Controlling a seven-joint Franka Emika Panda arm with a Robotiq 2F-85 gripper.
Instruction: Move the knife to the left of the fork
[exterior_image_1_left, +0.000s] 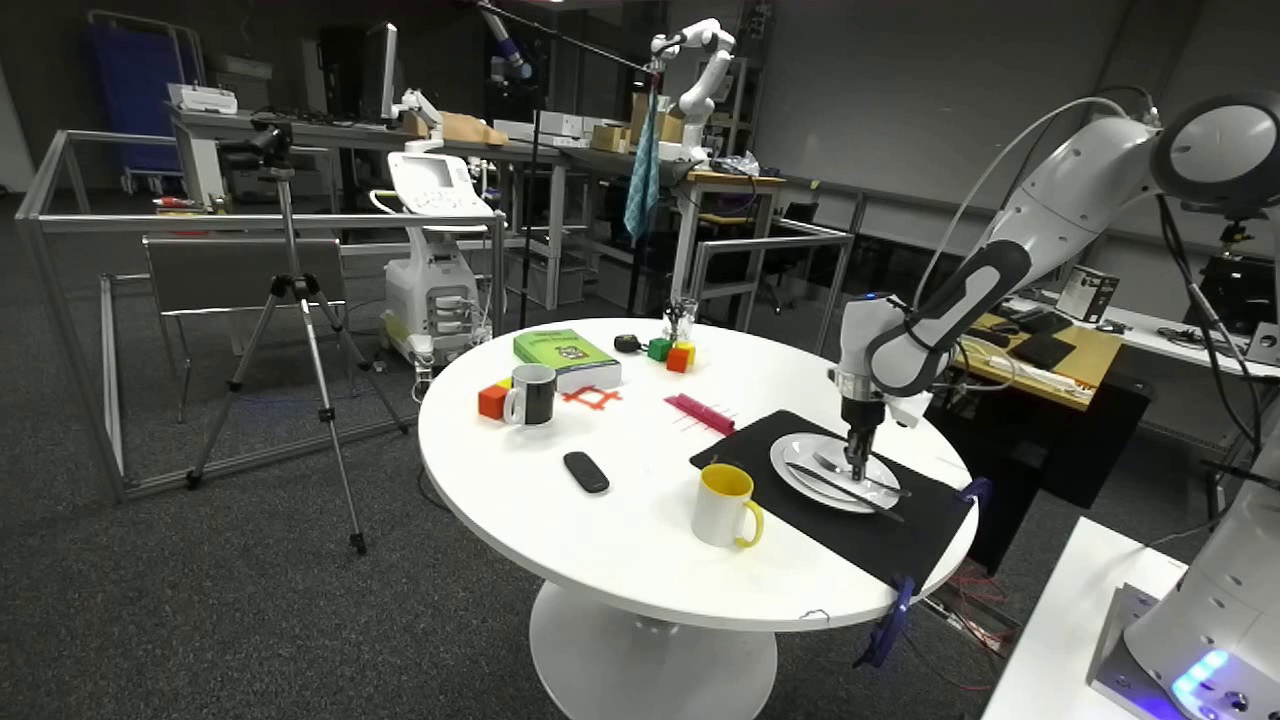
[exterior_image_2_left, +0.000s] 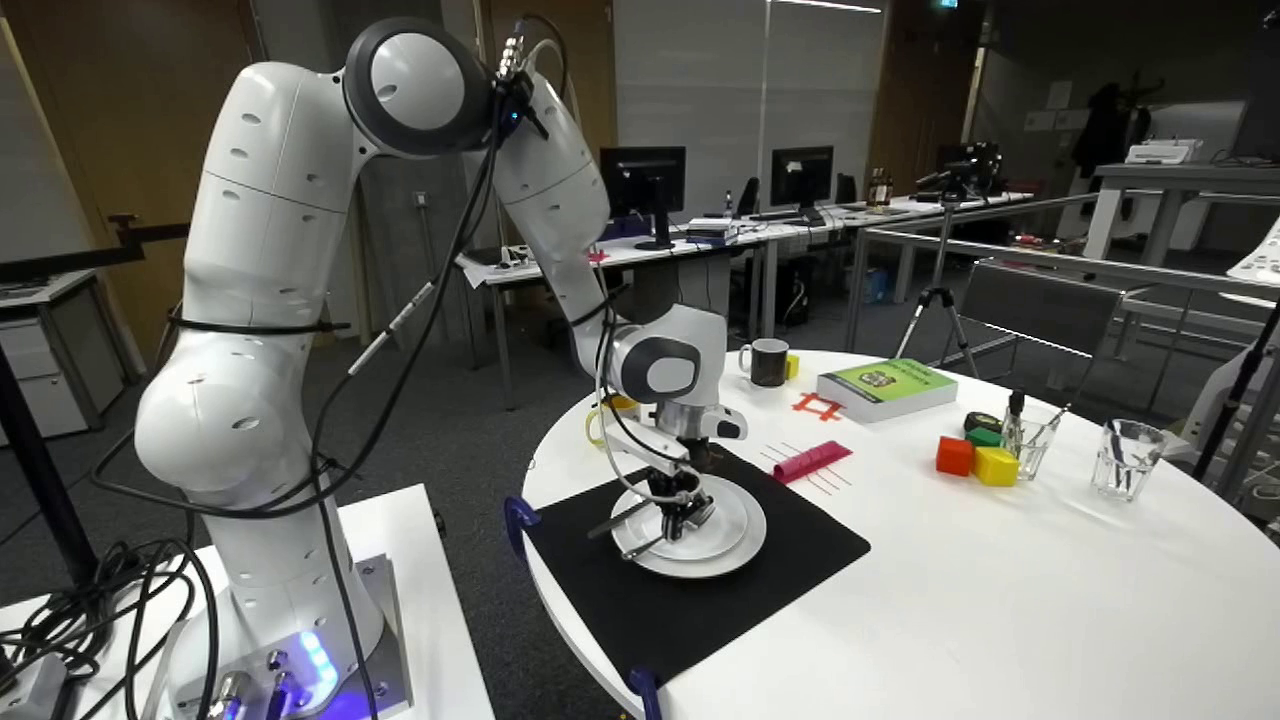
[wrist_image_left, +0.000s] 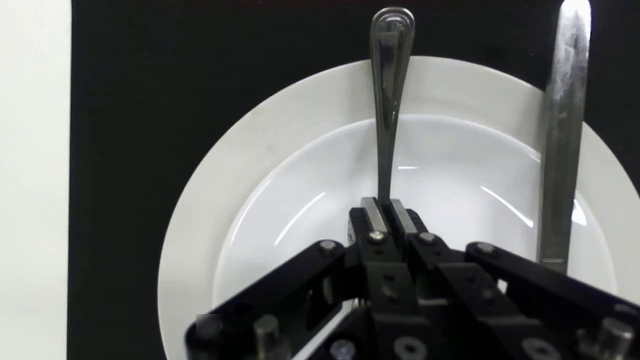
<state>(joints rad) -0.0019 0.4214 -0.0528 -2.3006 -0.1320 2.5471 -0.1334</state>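
Hand (wrist_image_left: 384, 206) is gripping fork (wrist_image_left: 388, 100) by the neck, jaws nearly meeting. In wrist view knife (wrist_image_left: 564, 135) is lying right of hand, its lower end hiding behind the linkage, fork's tines mostly hidden too.

Yellow-handled mug (exterior_image_1_left: 720, 517), green-covered book (exterior_image_1_left: 567, 358), round white table (exterior_image_1_left: 640, 455), tripod (exterior_image_1_left: 299, 287)

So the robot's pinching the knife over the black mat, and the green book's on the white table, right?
Nearly! The gripper is pinching the fork, not the knife: the wrist view shows the fork between its fingers and the knife off to the side. The rest holds: it's over the black mat, and the green book is on the white table.
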